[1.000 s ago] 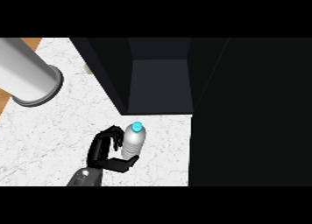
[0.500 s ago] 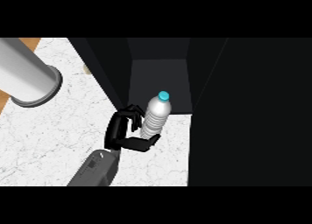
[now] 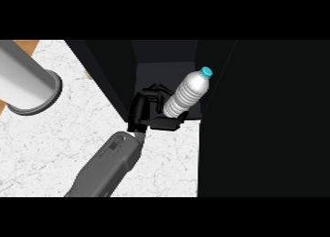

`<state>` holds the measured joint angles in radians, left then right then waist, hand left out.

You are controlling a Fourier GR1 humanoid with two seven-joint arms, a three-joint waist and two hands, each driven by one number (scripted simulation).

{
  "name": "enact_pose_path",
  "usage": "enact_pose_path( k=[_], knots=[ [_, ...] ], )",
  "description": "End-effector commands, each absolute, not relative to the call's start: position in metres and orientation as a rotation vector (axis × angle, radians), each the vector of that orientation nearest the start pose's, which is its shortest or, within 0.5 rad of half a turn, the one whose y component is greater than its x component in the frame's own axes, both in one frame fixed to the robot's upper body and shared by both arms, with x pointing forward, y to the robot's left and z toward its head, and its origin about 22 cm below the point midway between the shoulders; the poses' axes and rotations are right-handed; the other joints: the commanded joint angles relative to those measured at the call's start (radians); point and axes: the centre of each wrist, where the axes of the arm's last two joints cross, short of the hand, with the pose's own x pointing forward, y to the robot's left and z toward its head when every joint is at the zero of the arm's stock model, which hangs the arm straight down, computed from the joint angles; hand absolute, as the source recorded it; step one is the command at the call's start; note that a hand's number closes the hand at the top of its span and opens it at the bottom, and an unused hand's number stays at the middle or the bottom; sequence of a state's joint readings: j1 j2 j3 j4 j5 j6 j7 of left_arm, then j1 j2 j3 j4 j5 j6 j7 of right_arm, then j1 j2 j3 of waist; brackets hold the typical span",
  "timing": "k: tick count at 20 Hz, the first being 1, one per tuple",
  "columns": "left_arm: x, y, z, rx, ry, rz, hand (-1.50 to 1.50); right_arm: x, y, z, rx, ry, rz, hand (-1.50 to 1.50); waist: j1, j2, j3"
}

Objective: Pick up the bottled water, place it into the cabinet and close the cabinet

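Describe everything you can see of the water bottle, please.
The water bottle is clear-white ribbed plastic with a turquoise cap at its top. It is tilted, cap toward the upper right, at the dark opening of the cabinet. The left hand holds its lower part, fingers curled round it. Its base is hidden by the hand, so contact with the counter cannot be told.

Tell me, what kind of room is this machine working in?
Probably a kitchen: a white marbled counter runs up to a dark open cabinet, and one hand holds a bottled water at its opening. A grey cylinder stands at the left.
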<state>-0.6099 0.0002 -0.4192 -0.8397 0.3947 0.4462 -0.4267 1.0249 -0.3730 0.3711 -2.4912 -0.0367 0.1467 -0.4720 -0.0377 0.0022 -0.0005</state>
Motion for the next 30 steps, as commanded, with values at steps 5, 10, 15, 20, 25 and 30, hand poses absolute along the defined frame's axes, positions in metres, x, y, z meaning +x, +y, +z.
enact_pose_path(
  k=[5,10,15,20,25,30],
  knots=[
    [0.389,0.081,0.021,-0.026,-1.649,-0.003,1.5,0.019,-0.24,0.131,0.309,-1.927,0.159,-1.5,-0.009,0.005,0.0],
    [0.401,0.078,0.026,0.128,-1.658,0.018,1.5,0.017,-0.243,0.138,0.324,-1.93,0.171,-1.5,-0.02,0.009,0.0],
    [0.408,0.082,0.02,0.381,-1.671,-0.047,1.5,0.021,-0.248,0.121,0.31,-1.931,0.184,-1.5,-0.018,0.013,0.001],
    [0.426,0.115,0.024,0.605,-1.647,-0.09,-1.5,0.019,-0.244,0.115,0.331,-1.946,0.19,-1.5,-0.042,0.021,0.0],
    [0.423,0.092,0.023,0.685,-1.659,-0.104,-1.5,0.021,-0.253,0.116,0.329,-1.933,0.224,-1.5,-0.037,0.024,0.0],
    [0.438,0.101,0.053,0.535,-1.768,-0.066,-1.5,0.018,-0.249,0.107,0.35,-1.942,0.221,-1.5,-0.046,0.025,-0.001]
  ],
)
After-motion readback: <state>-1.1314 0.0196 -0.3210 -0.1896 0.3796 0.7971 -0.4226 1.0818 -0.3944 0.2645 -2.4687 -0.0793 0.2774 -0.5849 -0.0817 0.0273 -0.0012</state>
